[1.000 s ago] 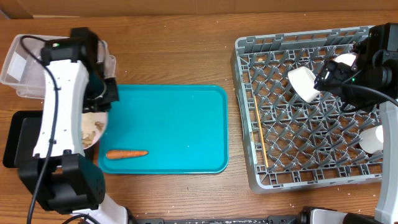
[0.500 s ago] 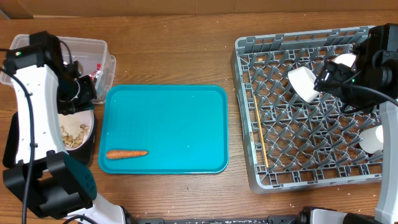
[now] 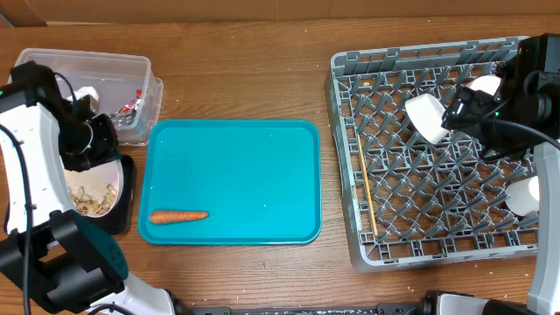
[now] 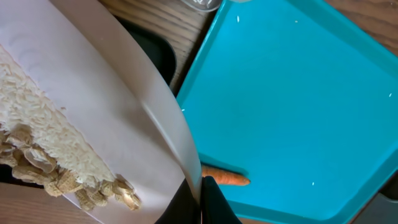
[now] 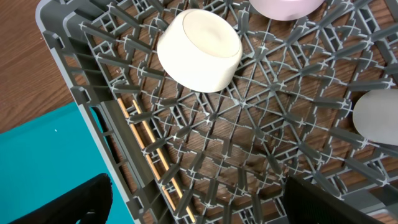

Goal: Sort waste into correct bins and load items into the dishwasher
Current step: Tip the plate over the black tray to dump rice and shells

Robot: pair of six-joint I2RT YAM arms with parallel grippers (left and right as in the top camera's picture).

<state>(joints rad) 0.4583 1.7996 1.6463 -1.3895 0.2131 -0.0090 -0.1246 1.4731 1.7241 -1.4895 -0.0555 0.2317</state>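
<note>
Over the shallow black rectangular tray (image 3: 128,192) at the left edge of the table: grips the round white plate (image 4: 106,93) by its rim with the left gripper (image 4: 200,186), fingers pinched tight on the thin edge. Carries white rice (image 4: 37,118) and brownish nut-like bits (image 4: 93,190) gathered toward one side of the plate. Likely tipped to slide that food into the black tray rather than into the clear rectangular plastic tub (image 3: 87,58) just beyond, already holding the crumpled white tissue (image 3: 85,94) and the red-and-silver wrapper (image 3: 131,109). Leaves the small orange carrot (image 3: 178,215) at the near-left corner of the flat teal serving tray (image 3: 245,166), close by, probably bound for the same bin.

On the right, hovers the right gripper (image 5: 199,199) above the large square grey plastic dish rack (image 3: 337,96), fingers spread wide and empty, near the white cup (image 5: 200,50) resting tilted on the pegs. Stores the two thin wooden chopsticks (image 5: 149,152) flat along the rack's left side, the pale pink bowl (image 5: 286,5) at the far side and the white bowl (image 5: 379,115) toward the right.
</note>
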